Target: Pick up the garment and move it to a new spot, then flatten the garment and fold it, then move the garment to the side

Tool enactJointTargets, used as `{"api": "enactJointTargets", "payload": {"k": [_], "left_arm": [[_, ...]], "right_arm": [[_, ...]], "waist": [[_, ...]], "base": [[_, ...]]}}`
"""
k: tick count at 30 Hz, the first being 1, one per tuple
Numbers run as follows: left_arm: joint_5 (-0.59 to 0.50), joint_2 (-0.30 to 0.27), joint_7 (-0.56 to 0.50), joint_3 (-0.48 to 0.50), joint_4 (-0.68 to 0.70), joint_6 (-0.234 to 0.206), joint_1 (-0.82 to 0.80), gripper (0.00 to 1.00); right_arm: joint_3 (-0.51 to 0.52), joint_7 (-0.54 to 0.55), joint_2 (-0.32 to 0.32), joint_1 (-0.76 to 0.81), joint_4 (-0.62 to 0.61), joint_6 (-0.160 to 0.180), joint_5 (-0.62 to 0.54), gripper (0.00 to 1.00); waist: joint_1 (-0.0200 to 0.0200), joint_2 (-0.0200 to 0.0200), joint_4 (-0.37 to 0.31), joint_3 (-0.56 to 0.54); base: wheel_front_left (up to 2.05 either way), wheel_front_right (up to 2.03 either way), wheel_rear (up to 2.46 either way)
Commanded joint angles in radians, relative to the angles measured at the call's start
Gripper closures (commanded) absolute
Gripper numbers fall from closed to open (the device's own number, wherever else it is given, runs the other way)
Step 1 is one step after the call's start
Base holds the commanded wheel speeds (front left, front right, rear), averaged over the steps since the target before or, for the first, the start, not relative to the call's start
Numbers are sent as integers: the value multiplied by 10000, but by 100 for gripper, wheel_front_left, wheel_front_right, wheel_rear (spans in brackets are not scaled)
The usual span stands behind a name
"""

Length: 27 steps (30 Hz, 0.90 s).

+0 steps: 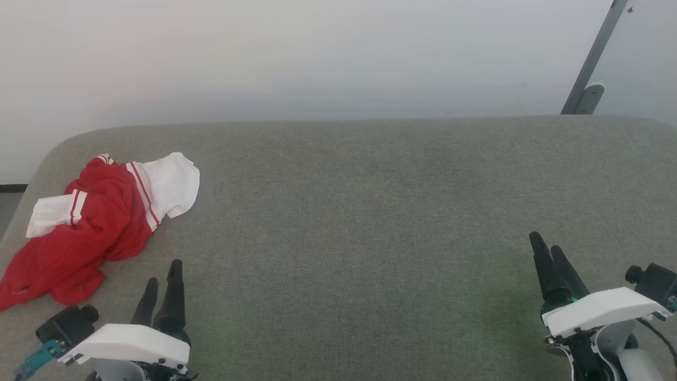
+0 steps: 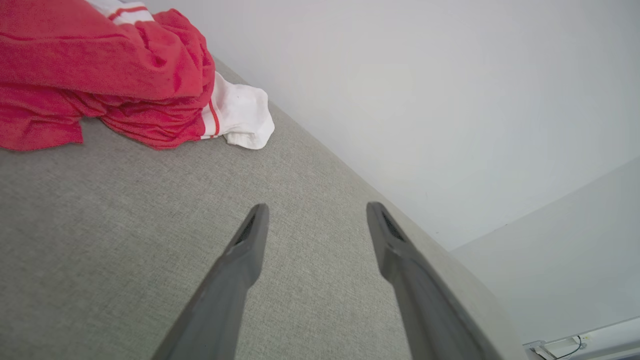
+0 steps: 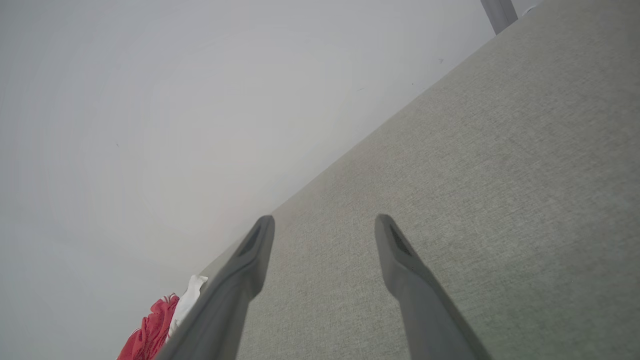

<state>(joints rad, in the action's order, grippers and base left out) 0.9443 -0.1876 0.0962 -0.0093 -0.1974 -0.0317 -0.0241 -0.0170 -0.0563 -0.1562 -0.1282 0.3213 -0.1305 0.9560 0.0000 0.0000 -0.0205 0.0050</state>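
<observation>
OK, step one is the pickup, and I judge it not begun yet. I see the garment (image 1: 100,222) crumpled at the far-left end of the grey padded top (image 1: 370,222), red body bunched up w/ a white sleeve (image 1: 172,182) flopped toward the centre. On my side, the left gripper (image 1: 164,271) hovers near its near-right edge, not touching. Its jaws are spread wide in the left wrist view, w/ nothing between them. Over at the right end, well apart, the right gripper (image 1: 545,242) is likewise spread & empty. Next move, I reckon: bring the left gripper left & fwd over the red bunch, drop, and pinch a thick fold rather than the loose sleeve edge, which prob slips. Mid-top looks the obvious new spot.
</observation>
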Motion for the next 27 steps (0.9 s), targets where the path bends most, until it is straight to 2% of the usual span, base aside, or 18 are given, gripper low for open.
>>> {"api": "enactJointTargets", "payload": {"k": [1,27], "left_arm": [[-164,-98,61,25,139,21,-90,0],[-2986,-118,784,320,574,95,212,0]], "right_arm": [[-5,-81,-55,-246,-134,-2,-103,0],[-126,-628,-401,-301,-121,-2,-2582,0]], "waist": [[0,0,1,0],[0,0,-36,8]], "base": [[0,0,0],[0,0,0]]}}
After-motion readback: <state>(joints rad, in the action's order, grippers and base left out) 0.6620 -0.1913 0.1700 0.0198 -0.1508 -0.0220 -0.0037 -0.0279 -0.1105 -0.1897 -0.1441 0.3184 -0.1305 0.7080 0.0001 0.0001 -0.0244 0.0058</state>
